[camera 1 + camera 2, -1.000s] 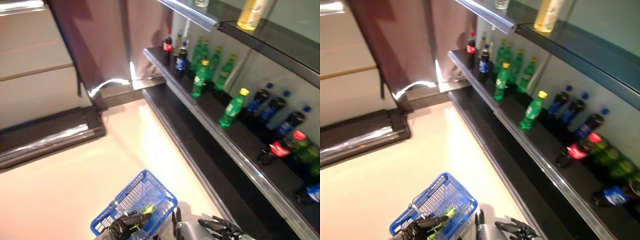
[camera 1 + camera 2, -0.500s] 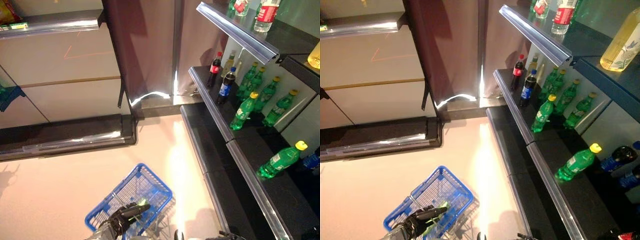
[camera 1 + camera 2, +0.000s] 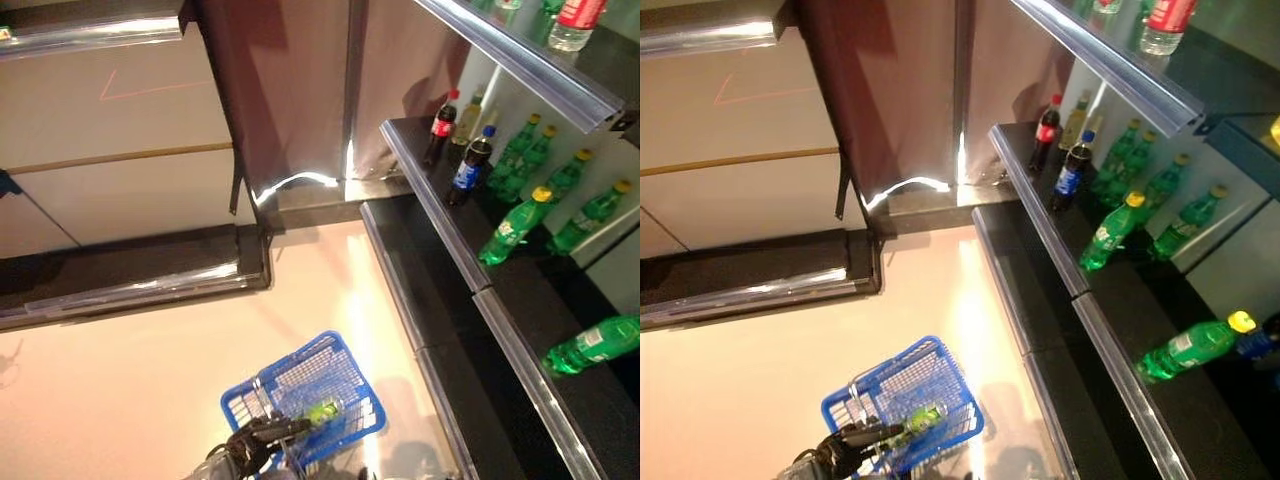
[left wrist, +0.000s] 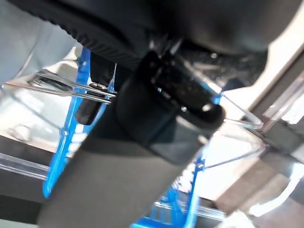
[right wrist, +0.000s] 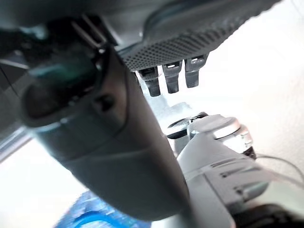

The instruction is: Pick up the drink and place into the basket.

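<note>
The left hand point(image 3: 255, 445), half cut off at the lower edge, has its fingers curled round the thin metal handle point(image 4: 71, 88) of the blue wire basket point(image 3: 340, 375). A green drink bottle point(image 3: 322, 410) lies inside the basket. The right hand point(image 5: 118, 156) shows only in its wrist view; its fingers point(image 5: 172, 78) hang loosely and hold nothing. Beyond the basket, on the right, a dark shelf point(image 3: 455, 250) carries green bottles point(image 3: 512, 225).

The left hand point(image 3: 252, 443) shows at the bottom edge of the head views, dark fingers point(image 3: 858, 436) curled around a thin wire handle point(image 4: 71, 89). The right hand point(image 5: 109, 142) appears only in its own wrist view, its fingers point(image 5: 171, 76) hanging straight and relaxed, holding nothing.
</note>
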You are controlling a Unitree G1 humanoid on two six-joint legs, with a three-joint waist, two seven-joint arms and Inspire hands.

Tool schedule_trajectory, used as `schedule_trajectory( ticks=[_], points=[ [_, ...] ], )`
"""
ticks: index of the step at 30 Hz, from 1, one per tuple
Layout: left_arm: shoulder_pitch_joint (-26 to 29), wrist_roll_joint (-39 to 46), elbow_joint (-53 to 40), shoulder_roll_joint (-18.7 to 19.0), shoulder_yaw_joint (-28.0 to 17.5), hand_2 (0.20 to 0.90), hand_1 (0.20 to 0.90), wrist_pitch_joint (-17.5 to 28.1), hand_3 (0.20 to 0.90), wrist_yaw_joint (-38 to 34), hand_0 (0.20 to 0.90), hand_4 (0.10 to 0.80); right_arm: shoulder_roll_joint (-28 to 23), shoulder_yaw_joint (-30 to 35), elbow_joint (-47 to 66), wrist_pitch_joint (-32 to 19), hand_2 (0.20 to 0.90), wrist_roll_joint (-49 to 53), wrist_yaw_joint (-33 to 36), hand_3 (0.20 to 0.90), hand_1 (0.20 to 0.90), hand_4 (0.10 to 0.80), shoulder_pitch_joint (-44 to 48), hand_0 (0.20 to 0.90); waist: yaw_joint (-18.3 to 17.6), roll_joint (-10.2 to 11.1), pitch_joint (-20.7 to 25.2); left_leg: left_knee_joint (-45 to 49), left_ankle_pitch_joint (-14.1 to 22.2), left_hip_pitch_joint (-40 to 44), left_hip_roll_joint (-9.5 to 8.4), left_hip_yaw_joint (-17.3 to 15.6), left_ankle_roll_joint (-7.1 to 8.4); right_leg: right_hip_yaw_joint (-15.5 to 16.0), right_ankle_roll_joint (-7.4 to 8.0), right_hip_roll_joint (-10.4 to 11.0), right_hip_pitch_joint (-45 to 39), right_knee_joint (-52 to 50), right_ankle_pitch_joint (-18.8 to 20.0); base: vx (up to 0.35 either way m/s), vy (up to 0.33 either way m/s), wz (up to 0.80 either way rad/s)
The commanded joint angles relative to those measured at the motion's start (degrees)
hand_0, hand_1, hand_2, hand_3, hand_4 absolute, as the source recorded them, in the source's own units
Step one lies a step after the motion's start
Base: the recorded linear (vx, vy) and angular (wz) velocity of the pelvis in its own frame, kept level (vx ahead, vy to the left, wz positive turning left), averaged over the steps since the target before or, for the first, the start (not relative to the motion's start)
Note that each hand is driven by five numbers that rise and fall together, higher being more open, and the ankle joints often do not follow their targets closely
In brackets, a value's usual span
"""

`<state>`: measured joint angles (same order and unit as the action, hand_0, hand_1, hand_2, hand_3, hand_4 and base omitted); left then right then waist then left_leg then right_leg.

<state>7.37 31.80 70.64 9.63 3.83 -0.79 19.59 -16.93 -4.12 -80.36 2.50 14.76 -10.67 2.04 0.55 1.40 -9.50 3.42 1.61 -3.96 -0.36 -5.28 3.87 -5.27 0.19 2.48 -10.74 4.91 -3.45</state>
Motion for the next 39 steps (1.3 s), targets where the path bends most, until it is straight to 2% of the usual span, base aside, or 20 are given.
schedule_trajectory(
  ticks=[1, 3, 7, 8, 9, 10, 11, 13, 15, 16, 18, 19, 22, 27, 29, 31, 33, 35, 37, 39],
  points=[
    [-5.43, 0.65, 0.01, 6.45, -0.81, 0.300, 0.300, 2.14, 0.200, 1.26, 0.300, 0.100, -3.00, -0.31, -0.21, -0.83, 0.900, -2.11, -0.95, 0.900, 0.900, 0.800, -2.25, 0.900, 2.92, -2.03, 4.90, -8.42, -11.32, -6.30, -0.19, 2.23, -0.49, -0.69, 3.17, -5.61, -3.94, -8.89, -6.23, 0.382, 0.230, -0.59],
    [-4.59, 0.94, 0.06, 6.65, -0.71, 0.300, 0.300, 1.86, 0.200, 0.59, 0.300, 0.100, -2.68, -0.79, 0.26, -0.62, 0.900, -1.20, -0.83, 0.900, 0.900, 0.800, -1.67, 0.900, 3.49, -1.03, 5.22, -7.61, -9.85, -4.74, -1.03, 2.81, -2.05, -0.09, 4.17, -4.14, -3.79, -10.61, -6.01, 0.404, 0.262, -0.67],
    [-2.18, 1.45, 0.24, 7.93, -0.80, 0.300, 0.300, 1.09, 0.200, 1.12, 0.300, 0.100, -1.05, -1.78, 1.72, -2.03, 0.900, -2.31, -2.97, 0.900, 0.900, 0.800, -1.67, 0.900, 3.48, 1.78, 6.06, -7.68, -8.23, -1.71, -3.56, 4.18, -5.14, 0.18, 9.15, -0.44, 0.38, -21.01, 4.64, 0.326, 0.212, -0.51],
    [-1.88, 1.47, 0.04, 8.08, -0.34, 0.300, 0.300, 0.87, 0.200, 1.13, 0.300, 0.100, -0.78, -1.91, 2.17, -1.85, 0.900, -1.18, -2.35, 0.900, 0.900, 0.800, -1.83, 0.900, 3.42, 1.79, 6.29, -7.88, -8.05, -1.28, -3.80, 4.41, -5.44, 0.16, 9.72, -0.39, 1.77, -24.07, 6.02, 0.345, 0.284, -0.22],
    [-1.63, 1.56, -0.42, 8.16, 0.37, 0.300, 0.300, 0.30, 0.200, 0.67, 0.300, 0.100, -0.47, -1.48, 3.60, -1.02, 0.900, 0.63, -1.61, 0.900, 0.900, 0.800, -2.16, 0.900, 3.02, 1.21, 6.57, -8.32, -7.18, 0.25, -3.85, 4.91, -6.06, 0.58, 10.99, -0.83, 5.94, -34.71, 10.38, 0.230, 0.202, -0.12],
    [-1.64, 1.56, -0.42, 8.16, 0.37, 0.300, 0.300, 0.29, 0.200, 0.66, 0.300, 0.100, -0.47, -1.48, 3.61, -1.01, 0.900, 0.63, -1.61, 0.900, 0.900, 0.800, -2.17, 0.900, 3.04, 1.27, 6.62, -8.29, -7.17, 0.17, -3.89, 4.87, -6.07, 0.55, 11.00, -0.79, 6.09, -34.89, 10.29, 0.276, 0.293, -0.09],
    [-1.72, 1.23, -0.68, 8.09, 0.49, 0.300, 0.300, 0.07, 0.200, 0.13, 0.300, 0.100, -0.30, -1.42, 4.67, -0.71, 0.900, -0.49, -1.98, 0.900, 0.900, 0.800, -2.45, 0.900, 2.38, 0.29, 6.32, -8.42, -6.18, 1.84, -3.57, 4.90, -6.44, 1.65, 11.25, -0.84, 11.07, -42.69, 13.46, 0.160, 0.235, -0.08],
    [-2.09, 1.75, -1.14, 8.22, 0.09, 0.300, 0.300, -0.47, 0.200, -0.37, 0.300, 0.100, -0.17, -1.96, 5.55, -0.78, 0.900, -1.86, -2.52, 0.900, 0.900, 0.800, -3.09, 0.900, 1.41, -1.40, 5.28, -8.42, -4.94, 4.31, -2.53, 3.37, -6.65, 4.99, 10.79, -0.03, 21.59, -49.12, 16.88, 0.169, 0.294, -0.01],
    [-2.12, 2.02, -1.32, 8.28, -0.09, 0.300, 0.300, -0.77, 0.200, -0.60, 0.300, 0.100, -0.08, -2.26, 5.64, -0.92, 0.900, -2.08, -2.61, 0.900, 0.900, 0.800, -3.21, 0.900, 1.16, -1.41, 4.86, -8.42, -4.61, 4.94, -2.60, 2.74, -6.73, 5.98, 10.41, 1.44, 24.49, -49.96, 16.20, 0.116, 0.114, 0.02],
    [-1.89, 1.76, -1.26, 8.43, -0.35, 0.300, 0.300, -1.33, 0.200, -0.43, 0.300, 0.100, 0.04, -2.79, 5.51, -0.61, 0.900, -1.90, -2.29, 0.900, 0.900, 0.800, -3.35, 0.900, 0.77, -1.16, 3.89, -8.42, -3.98, 6.37, -2.70, 1.96, -6.46, 9.09, 9.43, 3.57, 24.88, -42.83, 14.08, 0.233, 0.012, 0.02],
    [-1.39, -0.28, -0.34, 8.30, 0.23, 0.300, 0.300, -0.94, 0.200, 0.39, 0.300, 0.100, 0.00, -2.22, 4.61, -0.46, 0.900, -0.93, -1.28, 0.900, 0.900, 0.800, -3.29, 0.900, 0.28, -0.02, 3.08, -8.42, -3.24, 7.28, -3.54, 2.37, -6.09, 11.21, 9.15, 2.90, 21.48, -30.45, 10.72, 0.239, -0.030, 0.24],
    [-1.38, -0.28, -0.33, 8.30, 0.23, 0.300, 0.300, -0.93, 0.200, 0.39, 0.300, 0.100, 0.00, -2.21, 4.61, -0.46, 0.900, -0.93, -1.28, 0.900, 0.900, 0.800, -3.28, 0.900, 0.22, -0.07, 2.97, -8.42, -3.22, 7.40, -3.50, 2.45, -6.07, 11.31, 9.13, 2.86, 21.27, -30.31, 10.76, 0.185, -0.063, 0.46],
    [-1.57, -0.49, 0.80, 7.98, 0.48, 0.300, 0.300, -0.23, 0.200, 0.05, 0.300, 0.100, -0.42, -1.13, 3.06, -2.10, 0.900, -1.33, -1.31, 0.900, 0.900, 0.800, -3.41, 0.900, -1.63, 2.04, 2.74, -8.42, -1.28, 9.72, -4.93, 1.88, -5.26, 12.16, 9.82, 0.84, 18.49, -12.02, 11.89, 0.250, -0.077, 0.37],
    [-2.02, -0.49, 2.17, 8.67, 0.53, 0.300, 0.300, 0.85, 0.200, 1.01, 0.300, 0.100, -1.19, -1.25, 3.25, -2.03, 0.900, -0.23, -1.83, 0.900, 0.900, 0.800, -2.90, 0.900, -2.22, 2.91, 2.21, -8.42, 1.03, 12.96, -6.46, 2.35, -4.91, 17.88, 10.86, 0.49, 22.42, -9.32, 16.24, 0.209, -0.082, -0.17],
    [-2.27, -0.37, 2.62, 8.91, 0.07, 0.300, 0.300, 1.23, 0.200, 1.39, 0.300, 0.100, -1.27, -1.41, 3.66, -1.30, 0.900, -0.06, -1.88, 0.900, 0.900, 0.800, -2.67, 0.900, -1.86, 2.95, 2.32, -8.42, 1.73, 13.95, -6.65, 1.98, -4.75, 20.26, 10.07, 0.84, 21.11, -8.69, 15.61, 0.244, -0.127, -0.31],
    [-2.14, -0.42, 2.64, 8.79, -0.11, 0.300, 0.300, 1.30, 0.200, 1.58, 0.300, 0.100, -1.20, -1.55, 3.55, -1.08, 0.900, 0.50, -1.81, 0.900, 0.900, 0.800, -2.63, 0.900, -1.99, 2.75, 2.64, -8.42, 2.04, 14.68, -6.50, 1.88, -4.72, 20.34, 9.39, 0.42, 20.02, -8.66, 14.85, 0.229, -0.148, -0.26],
    [-1.73, -0.21, 2.37, 8.54, 0.20, 0.300, 0.300, 0.89, 0.200, 1.61, 0.300, 0.100, -0.61, -1.79, 3.59, -0.39, 0.900, 1.14, -0.77, 0.900, 0.900, 0.800, -2.51, 0.900, -2.75, 2.24, 3.40, -8.42, 2.64, 16.18, -5.22, -0.14, -4.70, 19.86, 8.59, 0.14, 19.45, -10.30, 13.52, 0.250, -0.191, -0.28],
    [-1.56, -1.82, 2.31, 7.84, 0.38, 0.300, 0.300, 1.37, 0.200, 2.68, 0.300, 0.100, -0.62, -1.49, 3.42, -0.51, 0.900, 1.71, -0.89, 0.900, 0.900, 0.800, -2.36, 0.900, -3.42, 1.83, 4.14, -3.38, 3.36, 16.64, -3.42, -2.77, -3.53, 19.71, 6.11, -0.48, 16.61, -9.52, 9.84, 0.237, -0.197, -0.26],
    [-1.36, -1.24, 1.73, 6.84, 0.57, 0.300, 0.300, 1.69, 0.200, 2.48, 0.300, 0.100, -1.29, -1.60, 4.32, 0.37, 0.900, 1.89, -0.88, 0.900, 0.900, 0.800, -2.07, 0.900, -3.60, 2.20, 4.40, 10.05, -2.33, 12.73, -0.91, -4.14, -0.58, 18.86, 4.31, -0.90, 13.58, -7.79, 8.76, 0.151, -0.197, -0.07],
    [-0.99, 0.14, 1.35, 5.55, 0.44, 0.300, 0.300, 2.38, 0.200, 2.34, 0.300, 0.100, -2.11, -1.82, 4.79, 0.40, 0.900, 1.23, -0.87, 0.900, 0.900, 0.800, -1.82, 0.900, -3.09, 2.57, 3.58, 24.01, -7.19, 5.66, 0.55, -2.91, 1.58, 17.69, 2.37, -0.65, 10.82, -7.69, 6.87, 0.121, -0.162, -0.26]
  ],
)
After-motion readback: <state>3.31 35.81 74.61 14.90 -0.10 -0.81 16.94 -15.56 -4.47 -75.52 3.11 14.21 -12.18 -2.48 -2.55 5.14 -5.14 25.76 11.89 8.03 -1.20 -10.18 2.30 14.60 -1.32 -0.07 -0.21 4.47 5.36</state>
